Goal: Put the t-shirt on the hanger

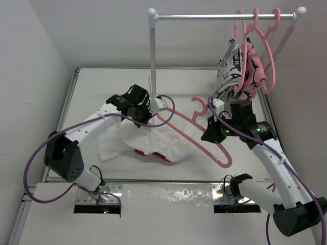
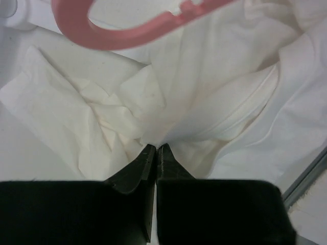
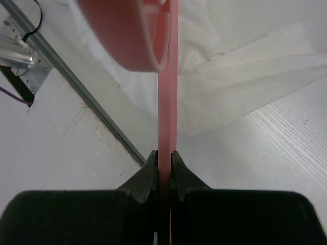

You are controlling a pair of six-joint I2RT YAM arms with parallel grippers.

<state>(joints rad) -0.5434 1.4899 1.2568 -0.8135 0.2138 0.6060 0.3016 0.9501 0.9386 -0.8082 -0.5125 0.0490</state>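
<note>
The white t-shirt (image 1: 134, 140) lies crumpled on the table's middle, with its red graphic (image 1: 152, 153) showing at the near edge. My left gripper (image 1: 140, 115) is shut on a fold of its cloth (image 2: 153, 117), at the shirt's far side. My right gripper (image 1: 212, 133) is shut on the bar of the pink hanger (image 1: 196, 135). It holds the hanger above the table, to the right of the shirt, hook up. One hanger arm reaches over the shirt toward the left gripper (image 2: 156, 148). The hanger's bar (image 3: 167, 102) runs straight out from the right gripper (image 3: 164, 155), and the shirt (image 3: 245, 71) lies beyond it.
A white clothes rack stands at the back, with its pole (image 1: 152, 56) just behind my left gripper and its rail (image 1: 214, 17) overhead. Spare pink hangers (image 1: 265, 46), a black-and-white garment (image 1: 228, 69) and a pink-and-navy one (image 1: 254, 69) hang at the right. A metal strip (image 3: 76, 92) edges the table.
</note>
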